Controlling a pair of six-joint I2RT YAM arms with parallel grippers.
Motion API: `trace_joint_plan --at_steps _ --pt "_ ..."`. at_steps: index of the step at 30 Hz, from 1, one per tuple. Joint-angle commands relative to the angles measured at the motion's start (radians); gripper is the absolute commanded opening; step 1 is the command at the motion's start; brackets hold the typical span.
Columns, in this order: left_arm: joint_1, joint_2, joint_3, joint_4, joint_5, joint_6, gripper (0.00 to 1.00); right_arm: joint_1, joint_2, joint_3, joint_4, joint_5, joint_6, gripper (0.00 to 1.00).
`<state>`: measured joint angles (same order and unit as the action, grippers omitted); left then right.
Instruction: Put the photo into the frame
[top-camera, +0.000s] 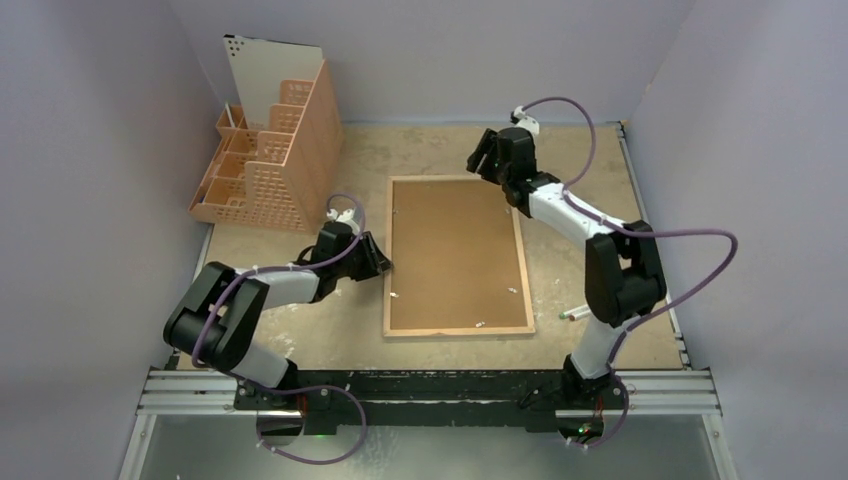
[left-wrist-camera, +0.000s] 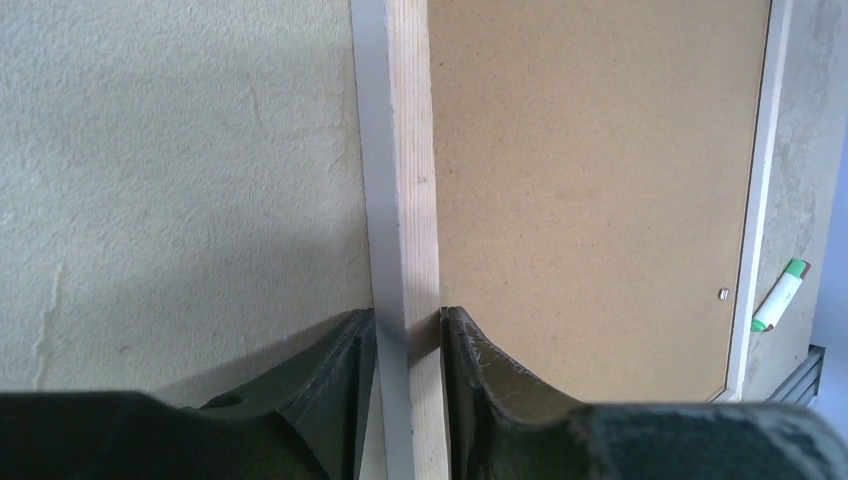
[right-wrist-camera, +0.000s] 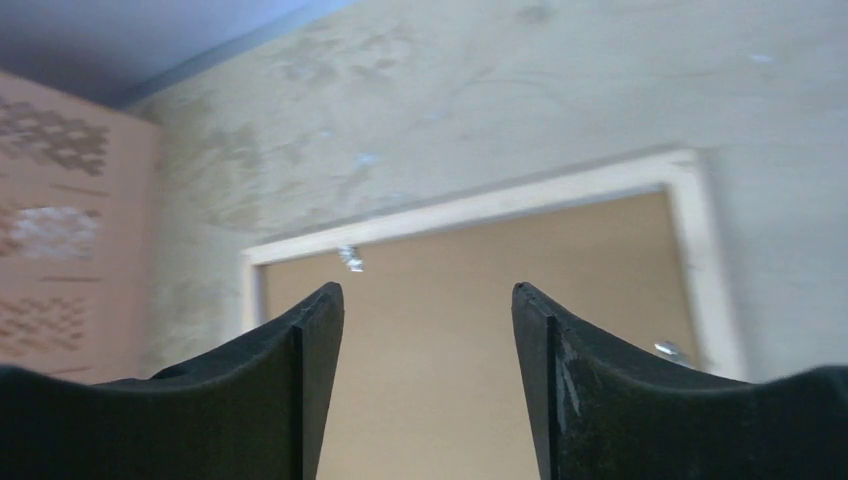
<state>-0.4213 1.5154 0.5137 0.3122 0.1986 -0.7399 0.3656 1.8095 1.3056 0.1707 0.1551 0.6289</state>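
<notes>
The frame (top-camera: 458, 330) lies face down in the middle of the table, its light wood back rim up. The brown hardboard backing sheet (top-camera: 455, 250) fills it. My left gripper (top-camera: 385, 265) is shut on the frame's left rim; in the left wrist view the fingers (left-wrist-camera: 408, 318) pinch the wood rim (left-wrist-camera: 410, 150) beside the backing (left-wrist-camera: 590, 180). My right gripper (top-camera: 483, 160) is open and empty above the frame's far end; in its wrist view the gripper (right-wrist-camera: 428, 292) hangs over the backing (right-wrist-camera: 600, 260) and far rim (right-wrist-camera: 480, 208). The photo is hidden.
A peach perforated organizer (top-camera: 270, 160) stands at the back left with a white sheet (top-camera: 270, 70) upright in it; it also shows in the right wrist view (right-wrist-camera: 60, 230). A white and green marker (top-camera: 575, 313) lies right of the frame. Purple walls enclose the table.
</notes>
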Motion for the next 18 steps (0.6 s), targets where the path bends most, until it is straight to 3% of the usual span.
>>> trace_joint_plan --at_steps 1,8,13,18 --pt "0.001 -0.027 -0.043 -0.113 -0.029 0.027 0.35 -0.01 -0.067 -0.065 -0.233 0.246 -0.116 0.68" --pt "0.001 -0.026 -0.026 -0.085 0.028 0.023 0.46 -0.05 -0.094 -0.2 -0.249 0.284 -0.173 0.9" --pt "0.001 -0.029 -0.023 -0.081 0.031 0.023 0.5 -0.092 -0.078 -0.254 -0.206 0.209 -0.182 0.9" --pt "0.001 -0.03 -0.03 -0.078 0.042 0.02 0.5 -0.094 -0.018 -0.233 -0.198 0.223 -0.187 0.83"
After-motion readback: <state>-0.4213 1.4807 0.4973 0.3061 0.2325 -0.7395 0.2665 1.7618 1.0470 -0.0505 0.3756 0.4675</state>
